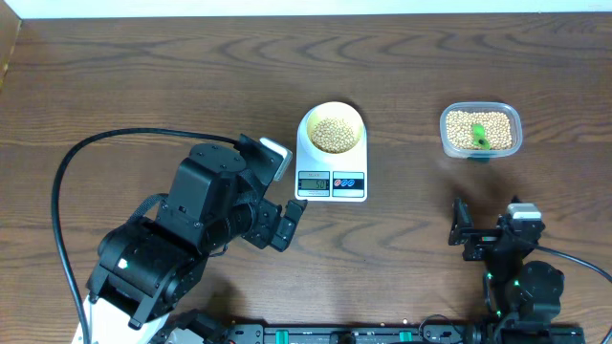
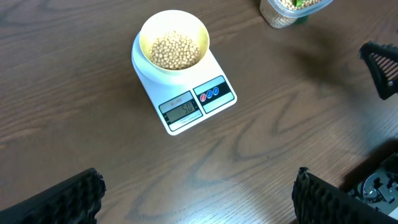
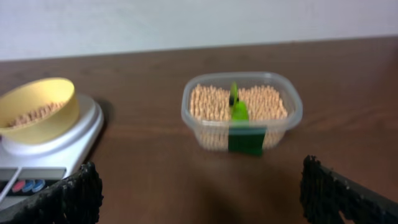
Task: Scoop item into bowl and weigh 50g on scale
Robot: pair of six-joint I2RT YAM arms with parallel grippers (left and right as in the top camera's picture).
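The pale yellow bowl (image 1: pixel 332 129) stands on the white scale (image 1: pixel 332 170) and holds a heap of tan beans (image 1: pixel 332 134). The LCD (image 2: pixel 181 111) shows a reading I cannot read surely. The bowl (image 2: pixel 174 40) and scale (image 2: pixel 186 102) show in the left wrist view, and the bowl (image 3: pixel 37 109) and scale (image 3: pixel 56 146) at the left of the right wrist view. My left gripper (image 1: pixel 285 218) is open and empty, left of and nearer than the scale. My right gripper (image 1: pixel 478 229) is open and empty, nearer than the clear container.
A clear plastic container (image 1: pixel 481 131) of more beans stands at the back right with a green scoop (image 3: pixel 239 118) standing in it. It also shows in the left wrist view (image 2: pixel 289 9). A black cable (image 1: pixel 72 172) loops at the left.
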